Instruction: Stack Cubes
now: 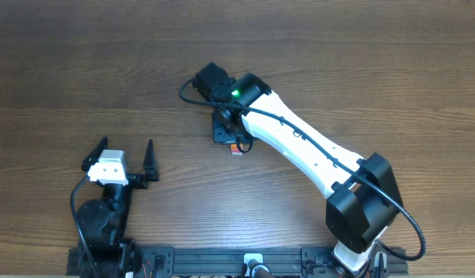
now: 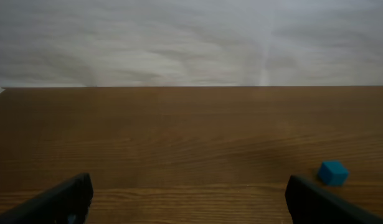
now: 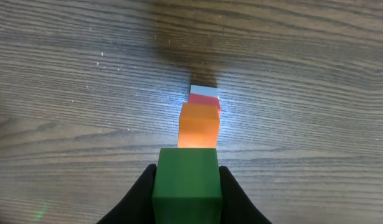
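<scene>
The right claw is clenched on a green cube, 1 finger on each side face. That leaves the cube's underside free to land flat. It holds the cube off the desk, about the middle of it, just above and a little to the near side of a small tower. In the right wrist view the tower shows an orange cube on top, a red cube peeking out beneath it and a pale cube at the base. The 3 look slightly staggered, not flush, though the slanted view makes that hard to judge.

I'd say the green cube is meant as the 4th storey. It is not yet touching the orange top, and it wants squaring over it before the fingers let go. On a tower this narrow, an off-centre drop could topple the lot.

The left claw sits released, fingers spread wide, near the desk's left front corner, parked clear of the work. Ahead of it a blue cube lies alone on the desk, probably the next piece.
</scene>
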### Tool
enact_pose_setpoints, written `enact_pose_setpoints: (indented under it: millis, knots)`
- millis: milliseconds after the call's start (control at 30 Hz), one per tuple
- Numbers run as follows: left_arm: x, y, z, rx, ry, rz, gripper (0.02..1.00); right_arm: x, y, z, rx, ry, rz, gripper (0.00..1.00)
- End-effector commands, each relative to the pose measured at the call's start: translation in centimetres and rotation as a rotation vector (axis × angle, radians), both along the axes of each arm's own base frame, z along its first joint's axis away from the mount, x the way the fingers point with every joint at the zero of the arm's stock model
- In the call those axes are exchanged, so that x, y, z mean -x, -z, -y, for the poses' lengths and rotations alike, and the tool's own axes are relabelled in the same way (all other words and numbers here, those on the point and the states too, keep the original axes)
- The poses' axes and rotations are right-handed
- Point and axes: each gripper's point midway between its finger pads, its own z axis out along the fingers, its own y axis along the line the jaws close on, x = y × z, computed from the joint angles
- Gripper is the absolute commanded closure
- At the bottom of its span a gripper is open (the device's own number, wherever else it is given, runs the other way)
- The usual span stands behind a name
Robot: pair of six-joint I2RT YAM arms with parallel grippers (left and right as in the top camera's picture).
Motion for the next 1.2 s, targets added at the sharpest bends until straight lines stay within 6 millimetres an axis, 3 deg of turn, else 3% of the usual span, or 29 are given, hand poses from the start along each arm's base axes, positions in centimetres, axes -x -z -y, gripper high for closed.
enact_pose_setpoints:
  millis: [33,1200]
  knots:
    - [0.0,0.2,0.0,-0.015,-0.002,-0.001,0.018,0.2,0.2,0.7,-0.003,0.023,0.003,0.989]
    - [0.0,0.2,0.0,-0.015,-0.002,-0.001,0.018,-0.2,1.9,0.2,-0.003,0.029,-0.026,0.989]
